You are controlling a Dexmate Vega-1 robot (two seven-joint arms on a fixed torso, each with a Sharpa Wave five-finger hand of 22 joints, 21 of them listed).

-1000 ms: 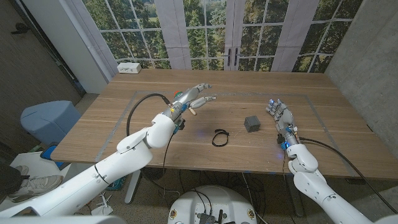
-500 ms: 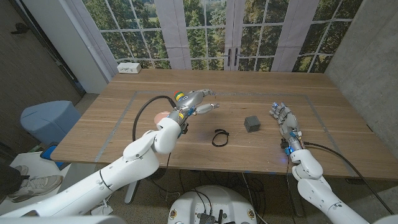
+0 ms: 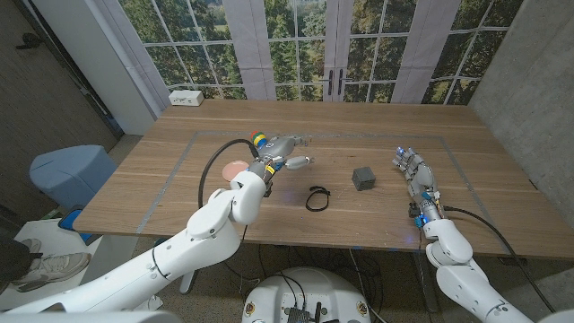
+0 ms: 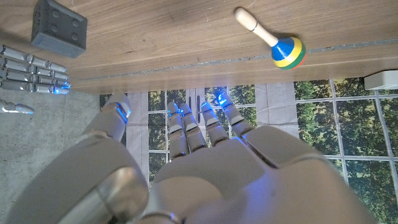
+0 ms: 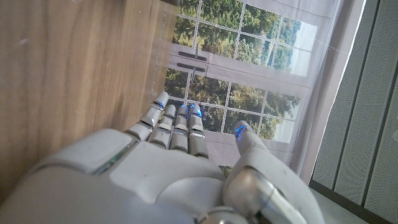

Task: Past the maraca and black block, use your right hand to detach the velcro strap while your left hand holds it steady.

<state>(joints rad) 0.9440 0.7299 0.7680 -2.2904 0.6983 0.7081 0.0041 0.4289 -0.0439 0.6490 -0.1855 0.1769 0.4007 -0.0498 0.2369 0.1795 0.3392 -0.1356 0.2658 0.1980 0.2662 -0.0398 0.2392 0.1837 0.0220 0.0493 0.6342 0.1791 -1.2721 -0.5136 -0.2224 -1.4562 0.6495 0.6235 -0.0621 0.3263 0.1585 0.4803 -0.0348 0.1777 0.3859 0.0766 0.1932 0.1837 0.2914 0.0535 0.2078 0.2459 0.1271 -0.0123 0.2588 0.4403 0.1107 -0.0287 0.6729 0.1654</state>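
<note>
The black velcro strap (image 3: 316, 198) lies as a small loop on the wooden table (image 3: 179, 193), near the front middle. To its right stands the black block (image 3: 363, 178) (image 4: 59, 28). The maraca (image 3: 259, 139) (image 4: 273, 38), with a striped head and a wooden handle, lies farther back on the left. My left hand (image 3: 287, 154) (image 4: 186, 168) hovers between the maraca and the strap with its fingers spread and nothing in it. My right hand (image 3: 414, 170) (image 5: 174, 168) stands to the right of the block, fingers straight and holding nothing.
A pink round disc (image 3: 235, 168) lies on the table just left of my left forearm. A white box (image 3: 186, 97) (image 4: 380, 79) sits at the far left corner. A taped rectangle marks the work area, and windows run behind the table.
My left arm has swung toward the middle, bringing the hand closer to the strap and uncovering the pink disc. My right hand has drifted slightly to the right.
</note>
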